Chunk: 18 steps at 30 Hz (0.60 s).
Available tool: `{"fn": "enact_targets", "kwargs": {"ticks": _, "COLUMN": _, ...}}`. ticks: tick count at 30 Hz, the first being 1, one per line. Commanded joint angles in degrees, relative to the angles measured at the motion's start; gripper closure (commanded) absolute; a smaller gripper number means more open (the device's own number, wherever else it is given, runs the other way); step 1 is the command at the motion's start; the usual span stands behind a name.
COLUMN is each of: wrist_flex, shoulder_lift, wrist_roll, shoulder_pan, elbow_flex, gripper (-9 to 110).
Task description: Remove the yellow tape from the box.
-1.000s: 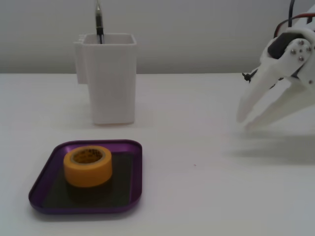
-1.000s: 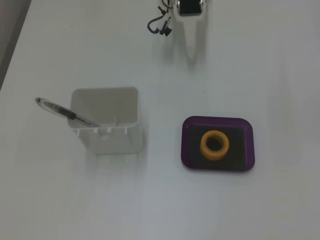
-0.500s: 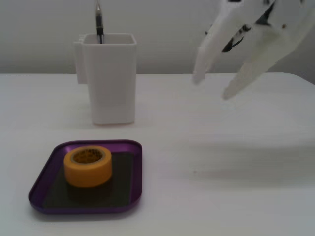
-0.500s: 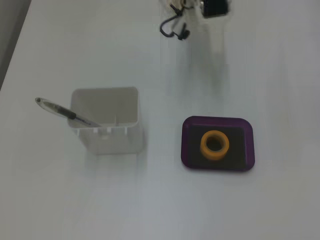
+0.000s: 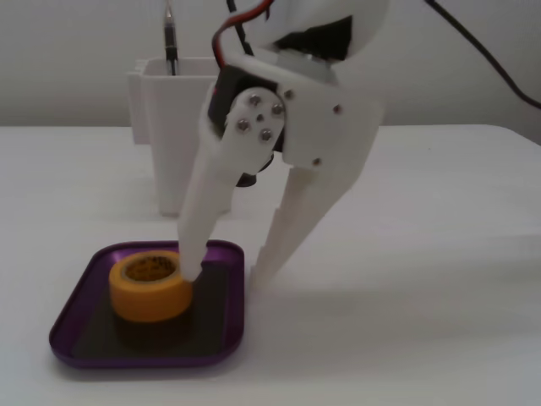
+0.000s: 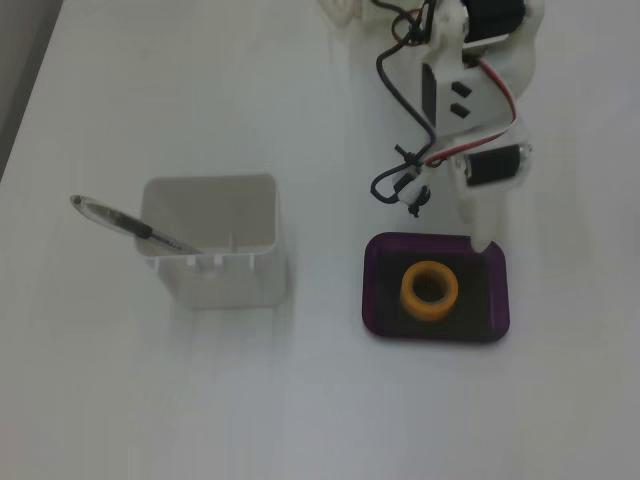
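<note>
The gripper (image 5: 221,277) stands partly open; one finger meets the yellow tape (image 5: 150,286) inside the box (image 5: 221,345), the other outside its rim; grasping underway; closing likely needs recentring.

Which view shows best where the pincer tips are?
The low side fixed view: the pincer stands open, one tip by the yellow tape, one outside the box. From above, the arm hides most of it.

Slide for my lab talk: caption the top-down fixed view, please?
Open gripper poised over purple box holding yellow tape; white container alongside.
</note>
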Motion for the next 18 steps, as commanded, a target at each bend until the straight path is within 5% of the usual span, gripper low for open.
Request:
{"fn": "enact_targets", "kwargs": {"ticks": 1, "wrist_flex": -1.1, "shoulder_lift": -1.5, "wrist_roll": -0.1, "shoulder_pan": 2.5, "elbow_flex": -5.4, "gripper": 88}}
{"fn": "enact_targets", "kwargs": {"ticks": 18, "wrist_flex": -2.5, "shoulder_lift": -10.0, "wrist_roll": -0.8, "shoulder_pan": 4.8, "elbow_flex": -9.4, "gripper": 88}}
